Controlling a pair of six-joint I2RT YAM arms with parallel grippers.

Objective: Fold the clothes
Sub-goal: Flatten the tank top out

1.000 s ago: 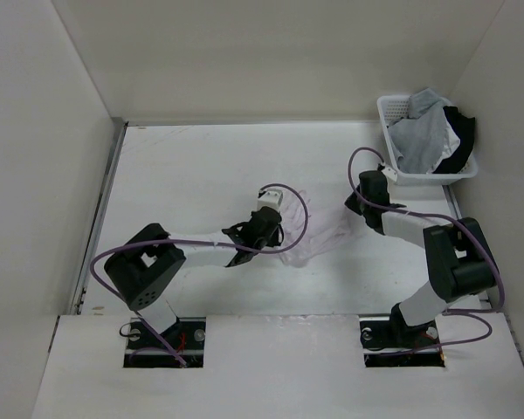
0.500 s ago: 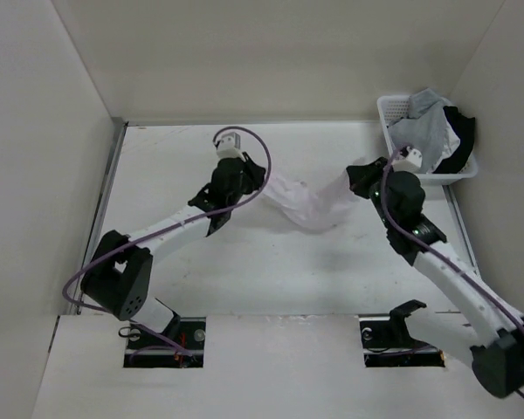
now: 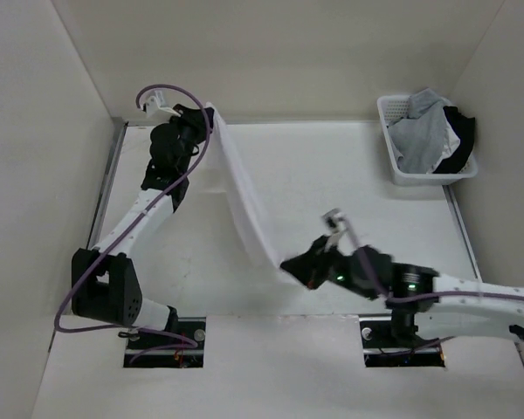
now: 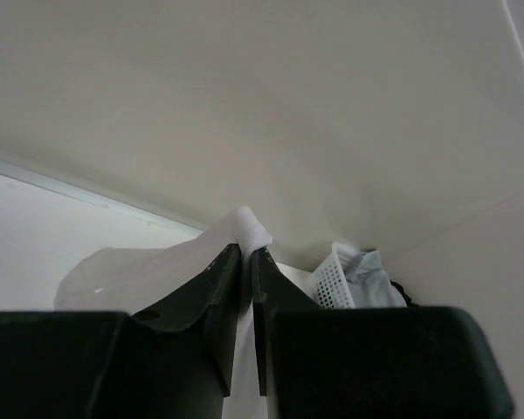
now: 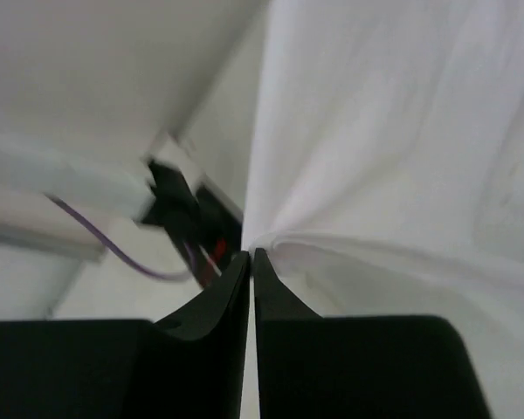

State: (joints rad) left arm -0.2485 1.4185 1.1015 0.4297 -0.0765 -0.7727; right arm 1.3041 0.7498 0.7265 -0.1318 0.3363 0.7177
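At the far left, the left claw (image 3: 206, 113) is up near the back corner, its jaws nearly closed and pinching one edge of the white T-shirt (image 3: 243, 196). The shirt is stretched into a long diagonal band over the surface (image 3: 349, 183), running down toward the near middle. There the right claw (image 3: 290, 264), jaws almost together, nips the shirt's other end. At the far right, a white basket (image 3: 419, 179) holds a grey garment (image 3: 419, 135) and a black garment (image 3: 461, 144).
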